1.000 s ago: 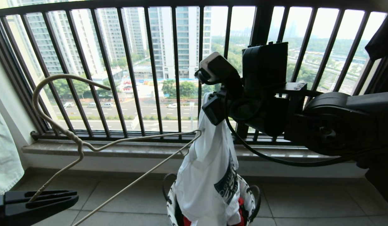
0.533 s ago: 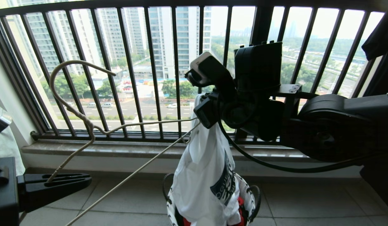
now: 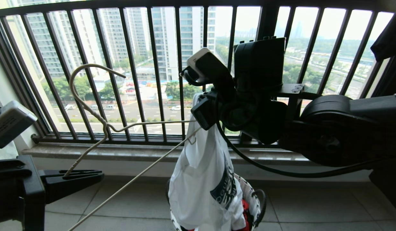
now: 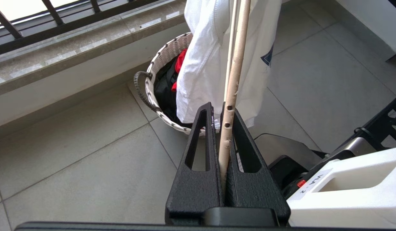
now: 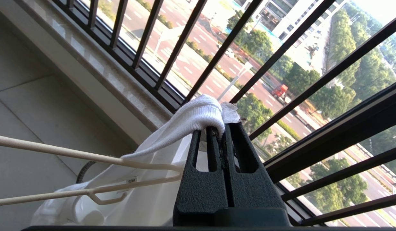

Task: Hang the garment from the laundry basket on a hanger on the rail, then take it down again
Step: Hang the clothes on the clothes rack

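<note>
Garment: white tee (image 3: 202, 179) w/ dark lettered logo hangs from my right gripper (image 3: 202, 112), centre of scene, above the basket; lower part drapes down over the basket's contents.
Right gripper: my fingers (image 5: 231, 166) are pressed together on the ribbed collar (image 5: 191, 120), which bunches over the fingertips; arm reaches in from the right, in front of the black window railing (image 3: 156, 64).
Left gripper: my left gripper (image 3: 72, 179) sits low at near left, clamped on the hanger's one end; in the wrist view the wire (image 4: 231, 96) runs between the two black fingers (image 4: 198, 154).
Hanger: thin beige wire hanger (image 3: 101, 125), tilted, hook up at left against the railing bars; far end w/ small notch (image 3: 192, 139) lies at the tee just below the collar. Can't tell if that end is inside the neck opening or only beside the cloth.
Basket: round white woven basket (image 4: 165, 57) w/ dark loop handle on the tiled floor (image 3: 313, 205), near the window sill (image 3: 121, 152); red cloth (image 4: 180, 62) and dark cloth inside.
Rail: not in view.
</note>
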You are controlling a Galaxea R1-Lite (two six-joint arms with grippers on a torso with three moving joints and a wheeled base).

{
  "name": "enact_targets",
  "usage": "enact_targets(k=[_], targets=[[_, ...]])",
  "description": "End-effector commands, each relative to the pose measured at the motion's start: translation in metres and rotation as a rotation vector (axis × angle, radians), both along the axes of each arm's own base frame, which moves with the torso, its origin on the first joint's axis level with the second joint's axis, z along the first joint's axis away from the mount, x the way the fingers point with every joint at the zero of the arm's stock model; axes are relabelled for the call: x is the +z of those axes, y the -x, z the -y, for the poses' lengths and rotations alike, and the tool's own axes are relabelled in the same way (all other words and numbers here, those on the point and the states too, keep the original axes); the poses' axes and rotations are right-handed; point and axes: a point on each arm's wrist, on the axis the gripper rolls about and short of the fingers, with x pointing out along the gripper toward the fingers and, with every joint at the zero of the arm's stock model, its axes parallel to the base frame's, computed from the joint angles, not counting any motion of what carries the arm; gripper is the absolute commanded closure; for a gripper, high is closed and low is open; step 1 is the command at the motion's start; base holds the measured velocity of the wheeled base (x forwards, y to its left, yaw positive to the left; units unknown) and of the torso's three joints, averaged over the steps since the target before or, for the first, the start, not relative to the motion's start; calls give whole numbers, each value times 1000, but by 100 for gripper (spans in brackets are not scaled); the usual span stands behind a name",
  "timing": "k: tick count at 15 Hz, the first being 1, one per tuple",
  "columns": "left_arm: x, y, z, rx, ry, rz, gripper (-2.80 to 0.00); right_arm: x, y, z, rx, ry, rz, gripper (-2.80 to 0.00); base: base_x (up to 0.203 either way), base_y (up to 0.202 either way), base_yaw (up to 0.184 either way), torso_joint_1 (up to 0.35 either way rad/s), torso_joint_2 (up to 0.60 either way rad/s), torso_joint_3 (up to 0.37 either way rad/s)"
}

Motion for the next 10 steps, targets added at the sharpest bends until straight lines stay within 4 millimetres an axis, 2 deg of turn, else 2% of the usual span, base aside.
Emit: enact_targets(k=[1, 6, 10], targets=[[0, -9, 1, 77, -30, 18, 0, 0, 0, 0, 0, 2, 2, 0, 0, 0, 0, 0, 0, 0], [6, -7, -2, 164, -46, 87, 0, -5, -2, -2, -11, 15, -6, 0, 0, 0, 0, 0, 0, 0], [1, -15, 1, 164, -62, 56, 0, -4, -1, -2, -9, 12, -4, 0, 0, 0, 0, 0, 0, 0]])
